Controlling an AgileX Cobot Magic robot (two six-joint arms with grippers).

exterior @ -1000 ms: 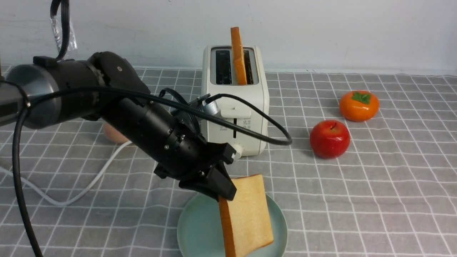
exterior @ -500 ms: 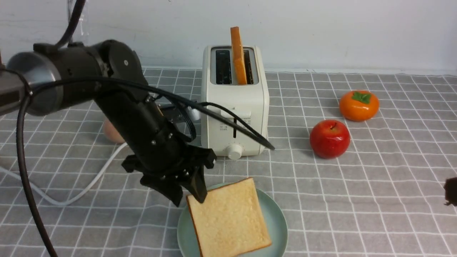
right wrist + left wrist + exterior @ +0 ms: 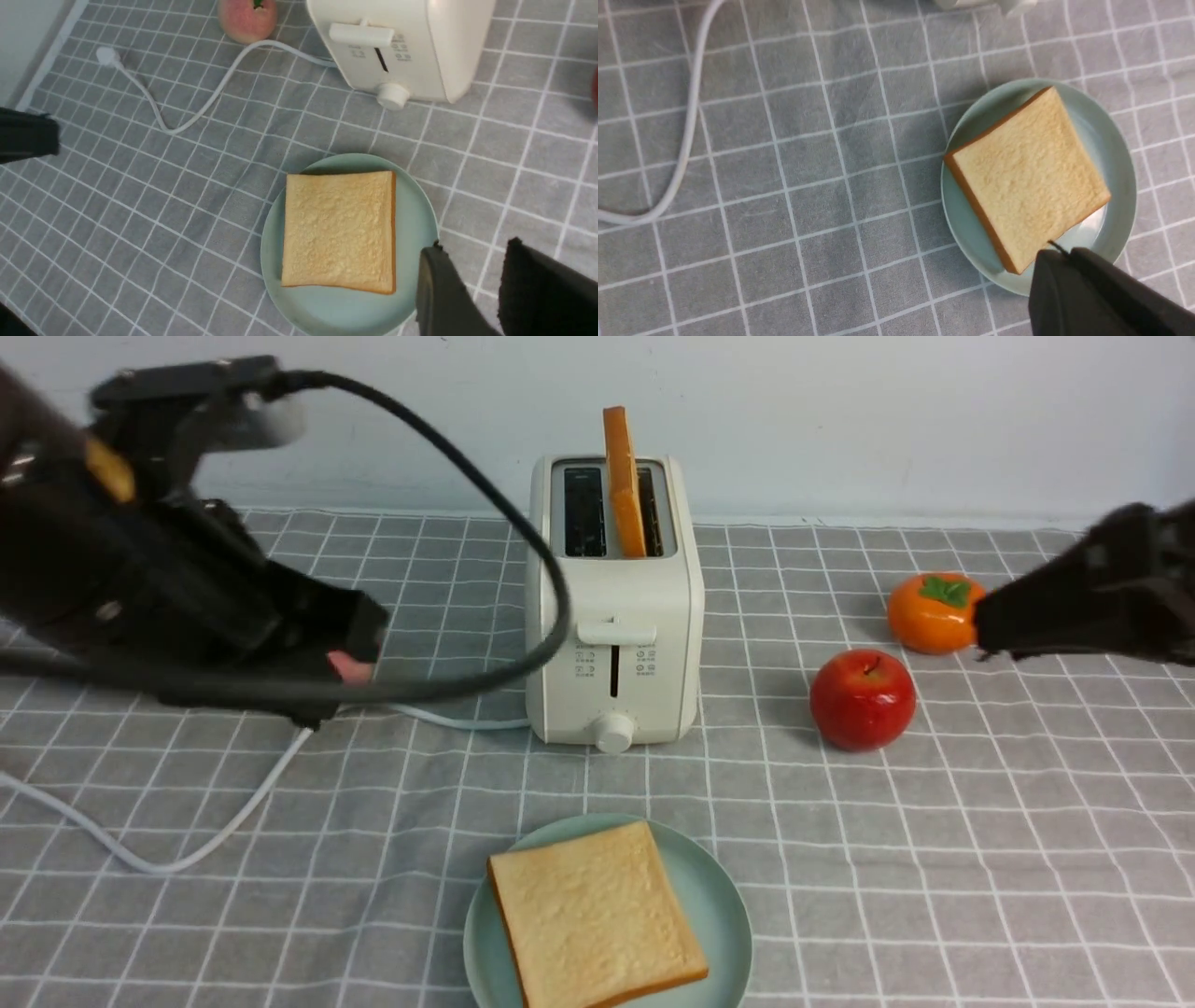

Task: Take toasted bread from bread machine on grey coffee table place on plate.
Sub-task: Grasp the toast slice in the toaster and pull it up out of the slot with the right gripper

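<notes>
Toasted bread is found in two places: one slice (image 3: 597, 915) is laid flat on the plate (image 3: 724, 915), and the other (image 3: 624, 485) is held upright by the right-hand slot of the bread machine (image 3: 615, 588), with much of it standing proud. By that raised part, a crust is presumably offered to be pinched without the fingers being sent into the slot. The slice below is set askew and toward one side of the plate, so a crescent of bare plate is left; as that strip is narrow, the second slice will probably have to be laid partly over the first.

The left gripper (image 3: 1064, 252) is clenched on nothing and is held off to the left, by which the way to the slots is left unobstructed. The right gripper (image 3: 475, 242) is parted, with nothing grasped, and is held above the grey coffee table (image 3: 840, 896) on the side of the apple (image 3: 863, 700) and the persimmon (image 3: 934, 613). With the filled slot on that side, the remaining slice may best be reached by the right arm. A straight upward pull is called for, since the crust could be crumbled or the bread machine tugged if the slice were drawn out at a slant.
</notes>
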